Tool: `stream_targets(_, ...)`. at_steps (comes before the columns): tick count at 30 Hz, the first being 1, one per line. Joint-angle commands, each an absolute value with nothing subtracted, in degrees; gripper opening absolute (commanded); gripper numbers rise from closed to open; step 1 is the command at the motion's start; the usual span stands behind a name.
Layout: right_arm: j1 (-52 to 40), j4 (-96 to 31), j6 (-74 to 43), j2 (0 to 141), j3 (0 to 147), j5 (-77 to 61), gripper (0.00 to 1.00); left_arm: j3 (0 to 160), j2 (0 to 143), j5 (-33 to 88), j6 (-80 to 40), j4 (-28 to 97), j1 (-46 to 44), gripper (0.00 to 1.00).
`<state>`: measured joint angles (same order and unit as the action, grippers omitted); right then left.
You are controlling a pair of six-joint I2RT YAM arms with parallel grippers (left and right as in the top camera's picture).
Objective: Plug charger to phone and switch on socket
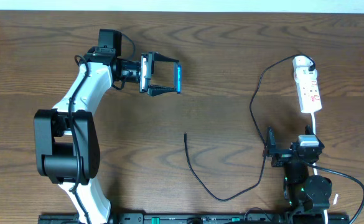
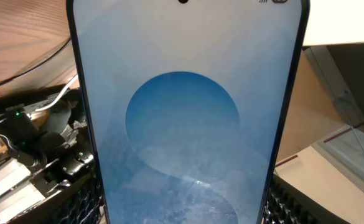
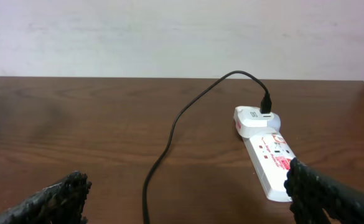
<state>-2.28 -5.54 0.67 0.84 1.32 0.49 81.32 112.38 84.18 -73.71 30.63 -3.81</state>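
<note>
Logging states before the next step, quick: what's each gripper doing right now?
Left gripper: closed on the phone.
Right gripper: open, holding nothing.

The phone (image 2: 182,124) has a black frame and a pale blue screen bearing a deeper blue circle, the charger cable (image 1: 186,144) is black, the power strip (image 1: 308,90) is white with red marks, and the table (image 1: 231,50) is brown wood grain.

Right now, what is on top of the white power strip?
A white adapter sits on the rounded end of the power strip, with the black charger cable plugged into it. The outlet under the adapter is covered, so it cannot be seen.
</note>
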Motion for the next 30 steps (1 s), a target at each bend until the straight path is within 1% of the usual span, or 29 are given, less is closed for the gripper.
stream_targets(1, -2.5, -5.56, 1.34, 0.38, 0.93, 0.93, 0.99, 81.38, 110.15, 87.81, -74.04, 30.5, -3.51, 0.07)
stream_targets(30, -2.5, -5.56, 1.34, 0.38, 0.93, 0.93, 0.99, 81.38, 110.15, 86.3, -74.0, 30.5, -3.57, 0.07)
